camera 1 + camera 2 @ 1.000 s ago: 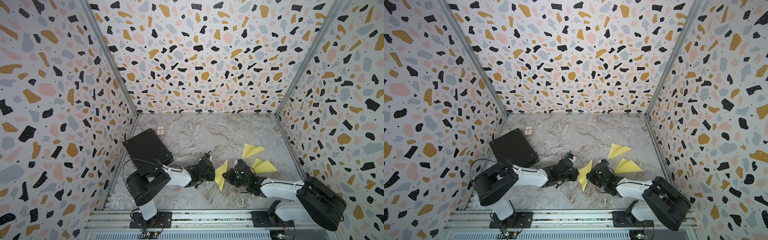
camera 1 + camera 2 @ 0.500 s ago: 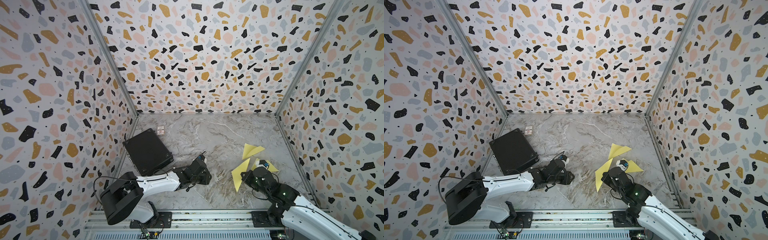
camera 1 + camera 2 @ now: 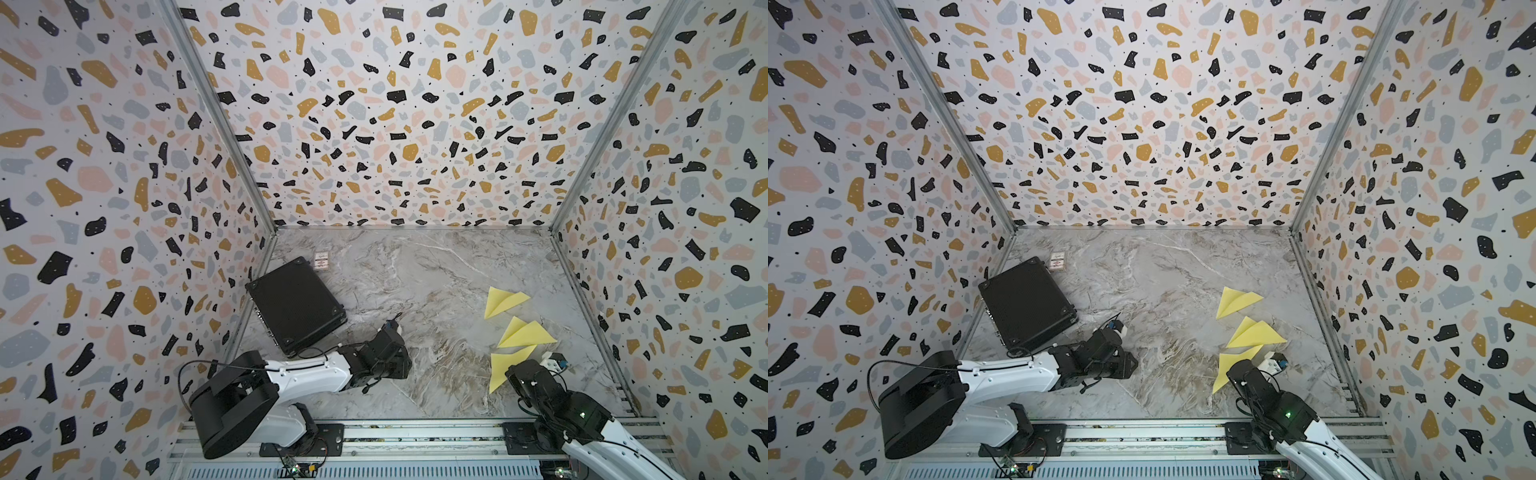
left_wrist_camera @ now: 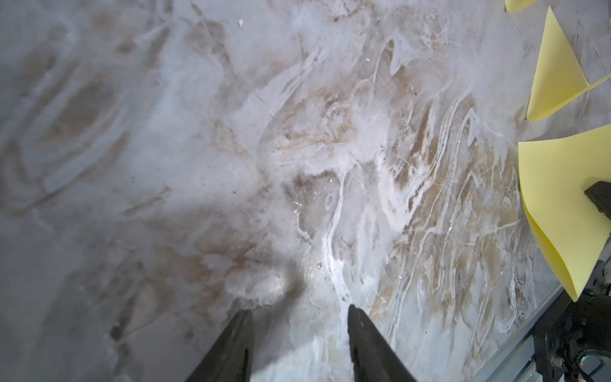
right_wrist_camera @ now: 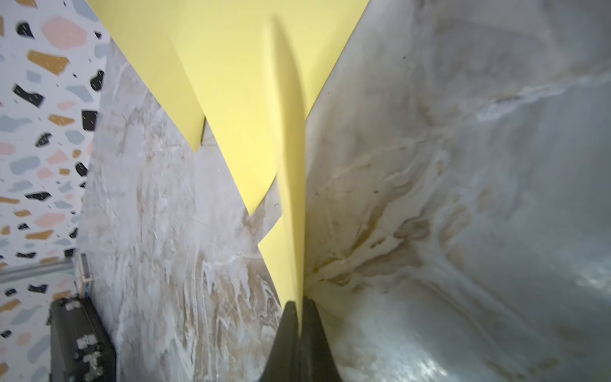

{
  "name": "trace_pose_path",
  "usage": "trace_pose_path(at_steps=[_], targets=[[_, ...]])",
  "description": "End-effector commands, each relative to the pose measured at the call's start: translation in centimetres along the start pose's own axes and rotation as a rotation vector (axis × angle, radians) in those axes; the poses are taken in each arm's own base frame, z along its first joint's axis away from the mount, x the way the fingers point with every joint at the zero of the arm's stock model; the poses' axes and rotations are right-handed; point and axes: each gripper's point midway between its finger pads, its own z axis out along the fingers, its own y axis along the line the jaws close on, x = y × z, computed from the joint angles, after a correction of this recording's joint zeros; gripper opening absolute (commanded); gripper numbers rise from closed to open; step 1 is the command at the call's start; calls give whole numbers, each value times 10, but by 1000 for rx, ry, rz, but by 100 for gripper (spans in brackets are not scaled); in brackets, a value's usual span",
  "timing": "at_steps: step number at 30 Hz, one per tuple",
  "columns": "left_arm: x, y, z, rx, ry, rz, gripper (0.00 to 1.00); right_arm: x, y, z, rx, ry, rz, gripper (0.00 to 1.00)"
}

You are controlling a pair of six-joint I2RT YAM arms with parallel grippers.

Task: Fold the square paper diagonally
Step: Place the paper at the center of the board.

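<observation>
Right claw point(image 5: 299, 306) clamped on folded yellow paper point(image 5: 291, 198); left claw point(image 4: 299, 317) apart, empty.

Left claw point(image 4: 299, 312) open, off folded paper point(image 3: 500, 368).

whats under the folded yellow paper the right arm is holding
Marble table shows past the held folded paper pinched in the shut right pincer. Directly beneath the sheet is covered.

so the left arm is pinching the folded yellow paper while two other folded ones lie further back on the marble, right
Not quite: the right gripper pinches the folded yellow paper, as the right wrist view shows. The left gripper is open over bare marble. The two other folded ones do lie further back.
</observation>
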Motion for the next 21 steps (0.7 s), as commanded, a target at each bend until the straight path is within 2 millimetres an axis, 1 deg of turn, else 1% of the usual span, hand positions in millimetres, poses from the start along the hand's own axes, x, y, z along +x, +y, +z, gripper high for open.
trace_pose_path(at_steps=[1,2,4,7,9,13,14,15,16,18,20,21], targets=[[1,4,1,-5,-12,-18,50,-8,-33,7,117,-71,27,0],[1,5,1,-11,-14,-18,50,-8,-36,7,129,-73,35,0],[1,8,1,-24,-15,-21,50,-7,-40,9,148,-73,45,7],[1,11,0,-39,-18,-22,50,-5,-40,8,164,-62,41,19],[0,13,0,-50,-20,-24,51,-4,-40,7,173,-51,32,30],[-1,17,-2,-74,-27,-25,51,0,-35,3,177,-17,5,43],[-2,17,-4,-80,-30,-25,51,1,-33,1,179,-6,-1,48],[-3,18,-4,-84,-33,-25,51,3,-32,0,178,12,-6,57],[-3,17,-6,-87,-36,-23,51,6,-29,-2,176,37,-19,63],[-5,20,-8,-101,-41,-22,51,12,-26,-8,183,88,-38,67],[-7,21,-10,-114,-49,-21,51,16,-20,-15,184,128,-66,81],[-8,22,-11,-119,-52,-22,51,16,-19,-18,187,140,-76,81]])
